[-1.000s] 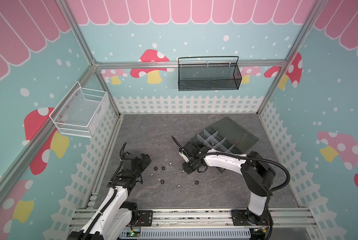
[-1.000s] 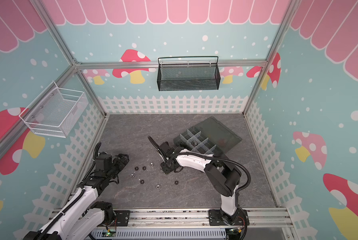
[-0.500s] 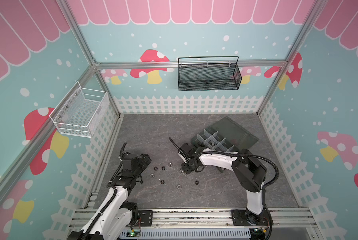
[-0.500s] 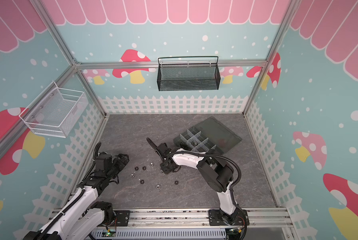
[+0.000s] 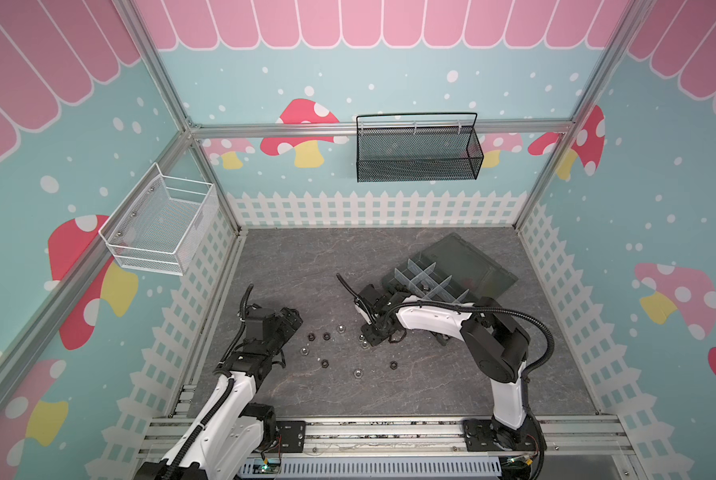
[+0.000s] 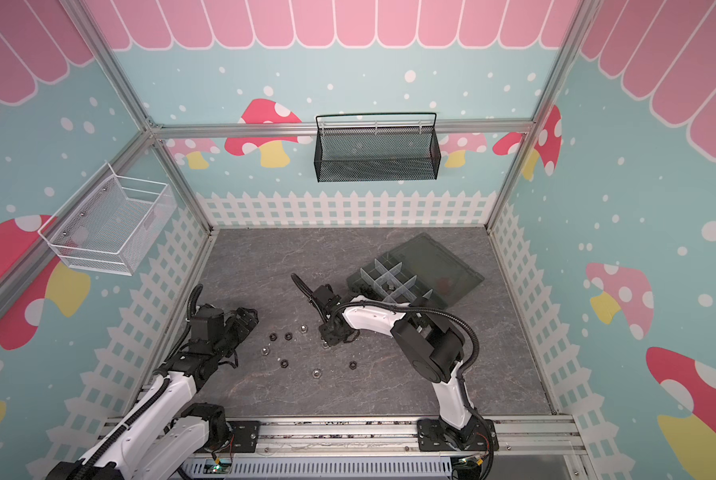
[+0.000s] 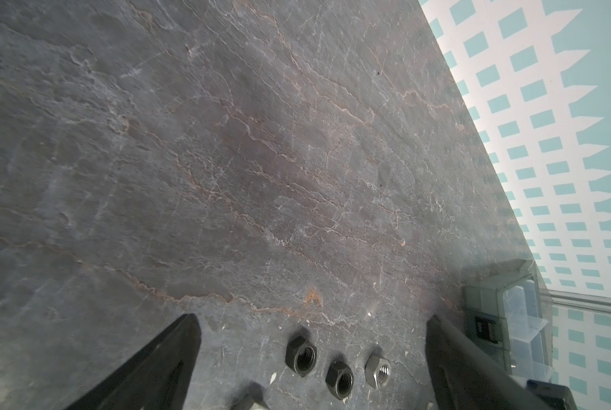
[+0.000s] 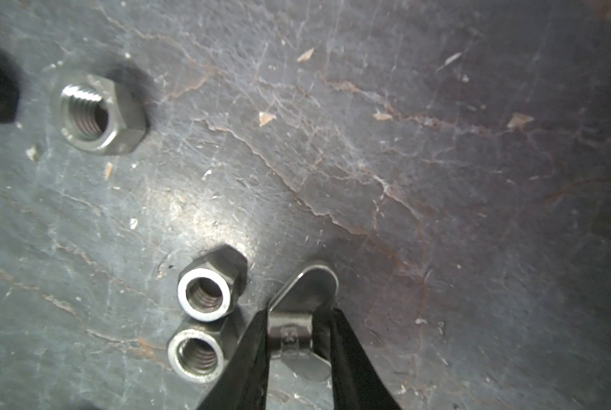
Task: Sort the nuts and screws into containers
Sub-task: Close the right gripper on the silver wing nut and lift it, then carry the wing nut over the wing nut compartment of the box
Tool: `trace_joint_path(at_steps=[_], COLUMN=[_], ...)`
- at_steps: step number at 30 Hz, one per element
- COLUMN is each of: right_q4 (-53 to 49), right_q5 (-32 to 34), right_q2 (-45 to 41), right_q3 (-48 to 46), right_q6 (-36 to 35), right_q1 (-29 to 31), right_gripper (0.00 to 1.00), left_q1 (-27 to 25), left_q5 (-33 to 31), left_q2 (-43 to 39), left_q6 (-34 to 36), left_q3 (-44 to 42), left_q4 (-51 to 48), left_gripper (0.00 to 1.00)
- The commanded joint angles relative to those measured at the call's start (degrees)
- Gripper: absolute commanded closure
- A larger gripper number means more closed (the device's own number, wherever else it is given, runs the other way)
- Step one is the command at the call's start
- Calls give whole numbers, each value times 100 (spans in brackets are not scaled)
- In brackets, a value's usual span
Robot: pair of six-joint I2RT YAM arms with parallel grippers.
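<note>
My right gripper (image 8: 298, 314) is down on the slate floor with its jaws shut on the middle of a silver wing nut (image 8: 289, 333). Two silver nuts (image 8: 204, 294) lie right beside it, and a third (image 8: 100, 111) lies farther off. Several more black and silver nuts (image 5: 326, 336) are scattered between the arms in both top views. My left gripper (image 7: 312, 319) hovers open, with two black nuts (image 7: 301, 355) and a silver one (image 7: 377, 371) just ahead of its jaws. The containers (image 5: 424, 284) lie at the back right, lid (image 5: 468, 266) folded open. The screws are out of view.
One compartment holds a small dark piece (image 5: 425, 286); what it is I cannot tell. A black mesh basket (image 5: 416, 151) hangs on the back wall and a white wire basket (image 5: 160, 226) on the left wall. White fence walls ring the slate floor (image 5: 306, 257).
The right gripper's jaws have closed in onto the wing nut, and that arm's elbow has swung left. The left arm has not moved.
</note>
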Motion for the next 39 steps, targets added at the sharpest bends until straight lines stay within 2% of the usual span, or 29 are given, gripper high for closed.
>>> trace_joint_path(at_steps=[1, 15, 25, 31, 39], right_q4=[-125, -72, -77, -78, 70], right_q5=[28, -10, 269, 457, 450], right_q2=[86, -220, -822, -1290, -1709], right_q3=[-2, -32, -19, -63, -156], right_q6=[-9, 52, 167, 193, 30], right_q1=[-33, -32, -196, -662, -1733], right_gripper=[75, 94, 99, 100, 100], left_q1=[25, 25, 25, 28, 25], left_q5=[-15, 55, 29, 24, 84], left_q2=[13, 14, 9, 23, 100], left_q6=[-67, -68, -44, -42, -51], left_q3=[-47, -44, -29, -20, -12], left_q4=[84, 119, 101, 97, 154], left_gripper=[0, 0, 0, 0, 0])
